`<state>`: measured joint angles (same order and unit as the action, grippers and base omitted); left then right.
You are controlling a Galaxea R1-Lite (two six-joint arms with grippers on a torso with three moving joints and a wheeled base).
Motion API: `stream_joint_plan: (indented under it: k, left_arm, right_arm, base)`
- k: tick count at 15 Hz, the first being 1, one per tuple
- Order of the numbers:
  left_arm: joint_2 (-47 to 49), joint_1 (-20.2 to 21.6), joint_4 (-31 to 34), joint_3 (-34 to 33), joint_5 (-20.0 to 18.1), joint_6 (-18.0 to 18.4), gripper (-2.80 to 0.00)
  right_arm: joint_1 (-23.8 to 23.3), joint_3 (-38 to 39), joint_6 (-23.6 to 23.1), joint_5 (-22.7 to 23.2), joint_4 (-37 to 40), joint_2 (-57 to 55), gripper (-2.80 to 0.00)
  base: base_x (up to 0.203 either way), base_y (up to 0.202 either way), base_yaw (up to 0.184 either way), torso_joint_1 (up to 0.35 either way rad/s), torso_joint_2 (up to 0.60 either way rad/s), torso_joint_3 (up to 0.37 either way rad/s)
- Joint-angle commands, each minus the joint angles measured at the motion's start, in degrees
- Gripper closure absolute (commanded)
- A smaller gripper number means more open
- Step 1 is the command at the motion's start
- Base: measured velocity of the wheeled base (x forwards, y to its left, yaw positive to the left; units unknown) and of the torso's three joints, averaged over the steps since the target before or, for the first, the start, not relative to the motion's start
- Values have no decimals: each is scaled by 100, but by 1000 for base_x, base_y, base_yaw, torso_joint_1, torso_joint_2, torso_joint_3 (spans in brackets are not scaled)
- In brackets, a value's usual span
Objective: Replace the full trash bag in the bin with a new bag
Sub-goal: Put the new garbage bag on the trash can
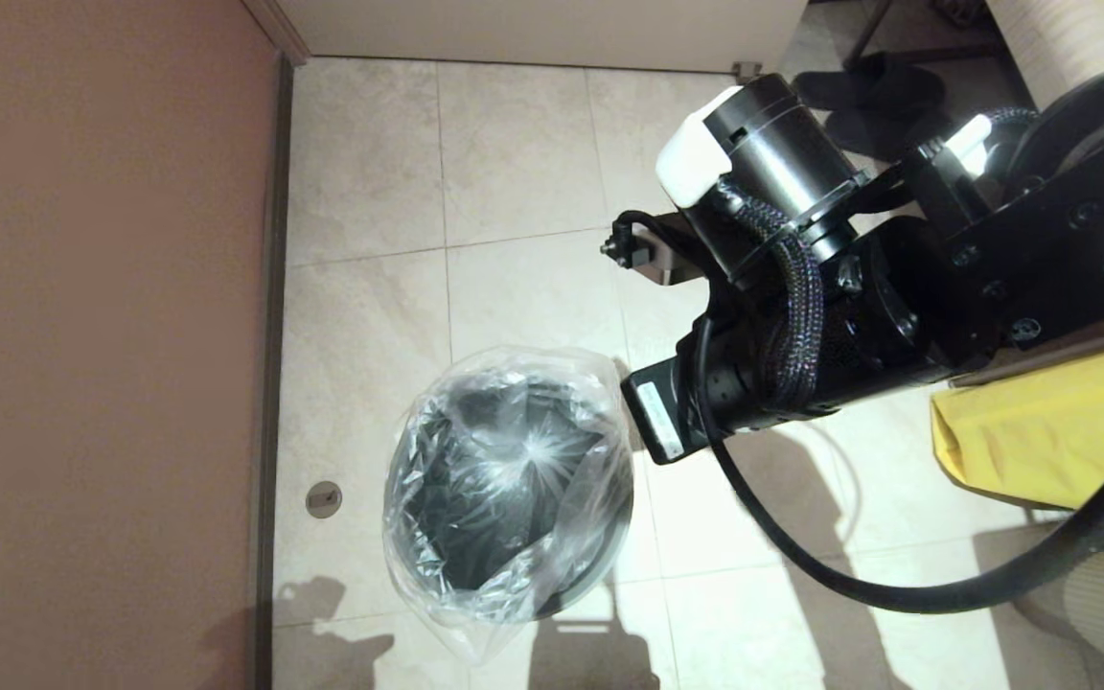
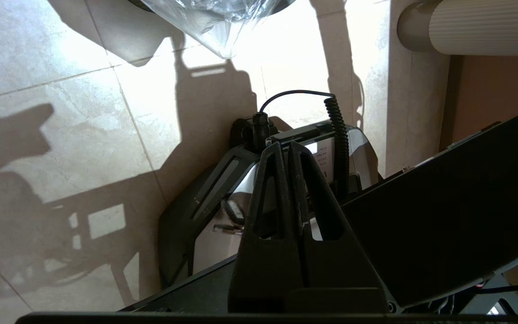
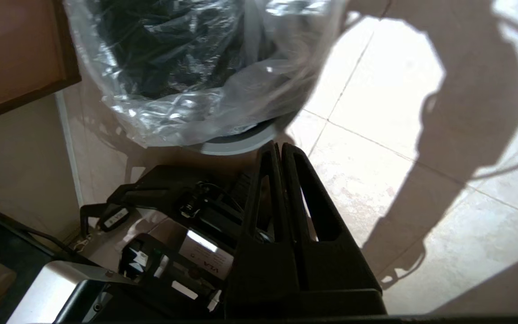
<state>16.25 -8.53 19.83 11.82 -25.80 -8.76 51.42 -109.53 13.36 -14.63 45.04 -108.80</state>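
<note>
The bin [image 1: 600, 558] stands on the tiled floor beside the brown wall. The new bag [image 1: 437, 575], clear and crinkly, is spread over its mouth, sags inside, and hangs loose over the near-left edge. The bin's grey rim [image 3: 236, 144] shows bare under the bag [image 3: 187, 108] on the side nearest my right gripper [image 3: 278, 146]. That gripper is shut and empty, just short of the rim and not touching it. My left gripper [image 2: 284, 146] is shut and empty, low over my own base, well away from the bag's hanging corner [image 2: 216, 24].
A yellow sack [image 1: 1050, 431] lies to the right, partly under my right arm [image 1: 801, 316]. The brown wall [image 1: 102, 335] runs close along the bin's left. A round metal floor plate [image 1: 324, 499] sits near it. A pale ribbed object [image 2: 488, 27] stands nearby; dark slippers [image 1: 873, 91] lie far back.
</note>
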Motion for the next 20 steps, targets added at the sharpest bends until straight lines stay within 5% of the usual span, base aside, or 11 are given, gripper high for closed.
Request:
stream_joint_plan:
  k: [1, 6, 20]
  left_arm:
    - [33, 1, 12, -4, -12, -3, 0]
    - [36, 1, 3, -13, -13, -47, 0]
    - [36, -8, -15, -30, -109, -302, 0]
  right_arm:
    - [228, -16, -3, -5, -92, -205, 0]
    - [689, -36, -69, -47, -324, -751, 0]
    - [741, -208, -238, -281, -779, -1934, 0]
  base:
    - [0, 0, 0, 0, 0, 0]
    - [0, 0, 0, 0, 0, 0]
    - [0, 0, 0, 0, 0, 0]
